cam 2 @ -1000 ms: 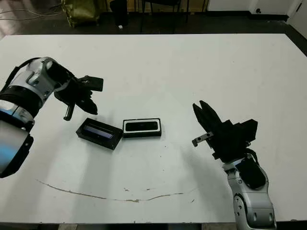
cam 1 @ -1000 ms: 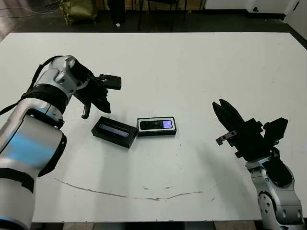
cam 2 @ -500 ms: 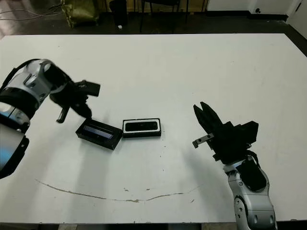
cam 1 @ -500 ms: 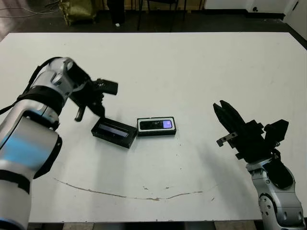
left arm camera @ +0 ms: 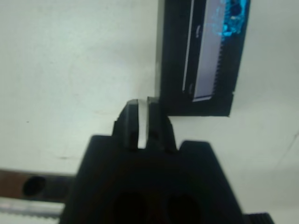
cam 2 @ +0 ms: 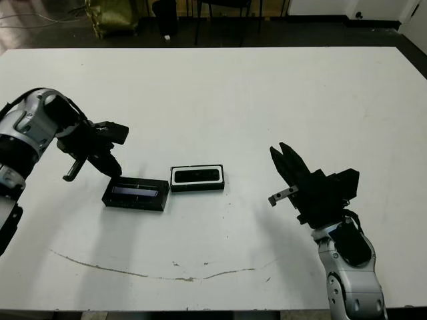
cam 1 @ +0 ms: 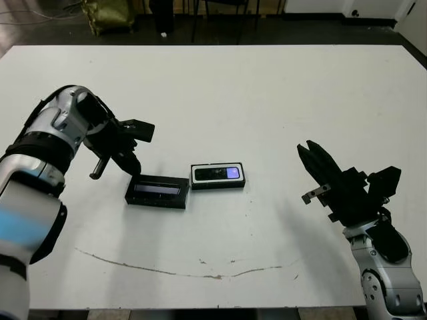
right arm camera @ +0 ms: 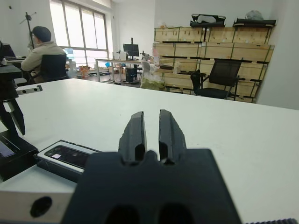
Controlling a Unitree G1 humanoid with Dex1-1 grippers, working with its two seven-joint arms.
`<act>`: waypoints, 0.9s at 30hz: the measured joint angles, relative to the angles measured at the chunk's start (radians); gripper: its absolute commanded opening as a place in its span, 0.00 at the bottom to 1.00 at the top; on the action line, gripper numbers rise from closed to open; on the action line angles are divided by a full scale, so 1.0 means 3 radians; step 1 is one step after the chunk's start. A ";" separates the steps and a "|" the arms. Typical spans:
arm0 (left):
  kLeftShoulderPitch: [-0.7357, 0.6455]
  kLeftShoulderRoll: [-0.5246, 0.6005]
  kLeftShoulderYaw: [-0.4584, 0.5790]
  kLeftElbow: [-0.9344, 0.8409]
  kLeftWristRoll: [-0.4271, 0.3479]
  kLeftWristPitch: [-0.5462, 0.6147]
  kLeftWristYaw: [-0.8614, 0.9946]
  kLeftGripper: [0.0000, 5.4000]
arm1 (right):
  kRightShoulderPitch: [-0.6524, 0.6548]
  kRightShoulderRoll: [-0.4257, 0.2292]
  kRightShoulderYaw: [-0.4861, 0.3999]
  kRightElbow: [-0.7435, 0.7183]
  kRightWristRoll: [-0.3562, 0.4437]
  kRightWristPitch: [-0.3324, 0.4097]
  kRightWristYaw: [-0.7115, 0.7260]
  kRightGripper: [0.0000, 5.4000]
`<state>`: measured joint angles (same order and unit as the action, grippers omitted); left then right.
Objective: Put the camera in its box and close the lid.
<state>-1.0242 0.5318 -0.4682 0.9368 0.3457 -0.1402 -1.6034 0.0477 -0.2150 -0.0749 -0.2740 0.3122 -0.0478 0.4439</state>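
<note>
The camera (cam 1: 217,174), a slim black bar with a bluish screen, lies inside the white-lined box (cam 1: 195,175) near the table's middle. Just left of the box the black lid (cam 1: 158,192) lies flat, window up, and it also fills part of the left wrist view (left arm camera: 201,56). My left gripper (cam 1: 133,167) is shut with nothing in it. Its fingertips (left arm camera: 140,106) rest at the lid's far left corner. My right gripper (cam 1: 304,151) hovers shut over the table well right of the box, pointing past it (right arm camera: 150,116) to the table's far side.
A thin dark scratch line (cam 1: 200,272) runs along the table's near side. Beyond the far edge are a dark floor and a yellowish bag (cam 1: 107,13). The right wrist view shows a seated person (right arm camera: 43,53), shelves and chairs beyond the table.
My left gripper has drawn leftwards and down to the table. The lid has turned from a slant to lie level, nearly in line with the box. The right arm has stayed put.
</note>
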 measured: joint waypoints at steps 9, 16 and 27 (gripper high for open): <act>0.0139 0.0115 -0.0080 -0.0326 -0.0257 0.0023 -0.0019 0.00 | -0.0001 -0.0014 0.0009 0.0039 -0.0028 -0.0048 0.0007 0.00; 0.0208 0.0258 -0.0175 -0.0633 -0.0459 0.0031 -0.0027 0.00 | 0.0001 -0.0014 0.0011 0.0012 -0.0026 0.0001 -0.0005 0.00; 0.0413 0.0498 -0.0460 -0.1087 -0.0832 0.0090 -0.0028 0.00 | 0.0001 -0.0017 0.0012 0.0006 -0.0028 -0.0003 0.0008 0.00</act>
<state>-0.9004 0.6812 -0.6061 0.6107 0.0961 -0.1133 -1.6117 0.0481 -0.2202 -0.0714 -0.2721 0.3039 -0.0486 0.4463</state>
